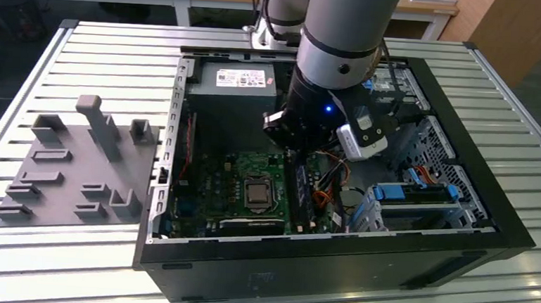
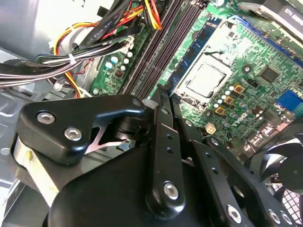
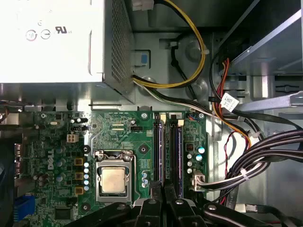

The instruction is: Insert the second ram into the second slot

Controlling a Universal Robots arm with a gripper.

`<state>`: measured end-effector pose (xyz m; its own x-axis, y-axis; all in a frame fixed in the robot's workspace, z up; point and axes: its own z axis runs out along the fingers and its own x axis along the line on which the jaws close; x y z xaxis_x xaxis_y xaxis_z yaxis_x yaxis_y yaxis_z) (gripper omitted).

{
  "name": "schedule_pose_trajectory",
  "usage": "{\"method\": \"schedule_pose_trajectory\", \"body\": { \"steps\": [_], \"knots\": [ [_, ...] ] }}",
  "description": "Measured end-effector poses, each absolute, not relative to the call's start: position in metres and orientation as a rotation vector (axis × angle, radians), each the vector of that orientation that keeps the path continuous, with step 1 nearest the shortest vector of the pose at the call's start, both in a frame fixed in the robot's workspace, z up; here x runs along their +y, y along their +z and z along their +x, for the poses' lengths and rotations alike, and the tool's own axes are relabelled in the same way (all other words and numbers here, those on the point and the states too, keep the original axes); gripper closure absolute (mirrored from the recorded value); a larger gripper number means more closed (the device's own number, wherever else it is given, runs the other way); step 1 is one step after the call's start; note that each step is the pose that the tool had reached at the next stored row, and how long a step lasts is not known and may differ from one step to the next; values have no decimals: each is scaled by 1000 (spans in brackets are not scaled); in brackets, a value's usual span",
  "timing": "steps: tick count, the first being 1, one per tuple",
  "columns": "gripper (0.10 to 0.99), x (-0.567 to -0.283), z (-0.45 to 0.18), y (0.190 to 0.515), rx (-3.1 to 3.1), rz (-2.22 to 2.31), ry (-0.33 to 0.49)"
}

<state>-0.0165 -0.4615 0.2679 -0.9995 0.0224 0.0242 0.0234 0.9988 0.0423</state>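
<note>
Exterior view: black two-fingered pincer hangs inside the open black computer case, just above the green motherboard's long dark memory slots. Its fingers look closed together with nothing between them. Thin dark blue memory stick appears seated directly beneath, and the fingers seem to be still pressing it in

Bright glare on table; case interior perhaps dim.
</note>
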Motion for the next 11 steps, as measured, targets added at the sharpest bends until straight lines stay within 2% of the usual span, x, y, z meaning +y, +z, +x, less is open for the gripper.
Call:
{"method": "schedule_pose_trajectory", "body": {
  "steps": [1, 11],
  "knots": [
    [949, -462, -17, 281, -3117, -36, -66],
    [949, -461, -17, 277, -3117, -36, -66]
  ]
}}
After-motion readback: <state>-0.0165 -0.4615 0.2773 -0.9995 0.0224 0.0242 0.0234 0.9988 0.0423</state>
